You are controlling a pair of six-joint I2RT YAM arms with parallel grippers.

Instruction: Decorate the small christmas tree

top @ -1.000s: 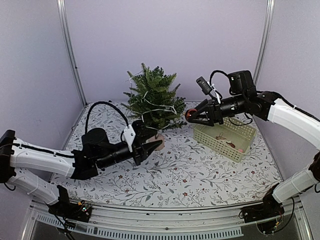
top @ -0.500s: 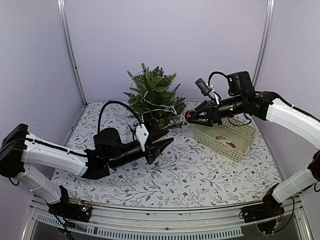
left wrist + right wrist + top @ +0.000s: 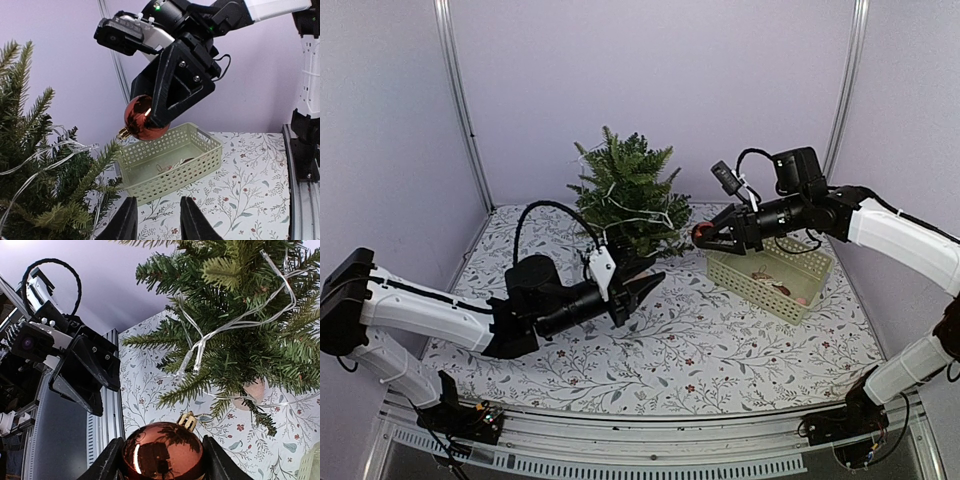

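1. The tree (image 3: 625, 195) stands at the back middle of the table (image 3: 720, 350).
2. The right gripper (image 3: 699, 232) clamps a red bauble (image 3: 163, 452) just right of the branches, above the near end of the basket (image 3: 775, 285).
3. The left gripper (image 3: 645, 288), jaws apart and empty, is in front of the tree's lower branches.

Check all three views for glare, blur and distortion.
Top external: soft even light, sharp, frame posts slanting from the wide lens. Left wrist: crisp, one small highlight on the red bauble. Right wrist: the bauble mirrors the scene with a bright streak at its left, the upper-left corner washes out, the small christmas tree is sharp.
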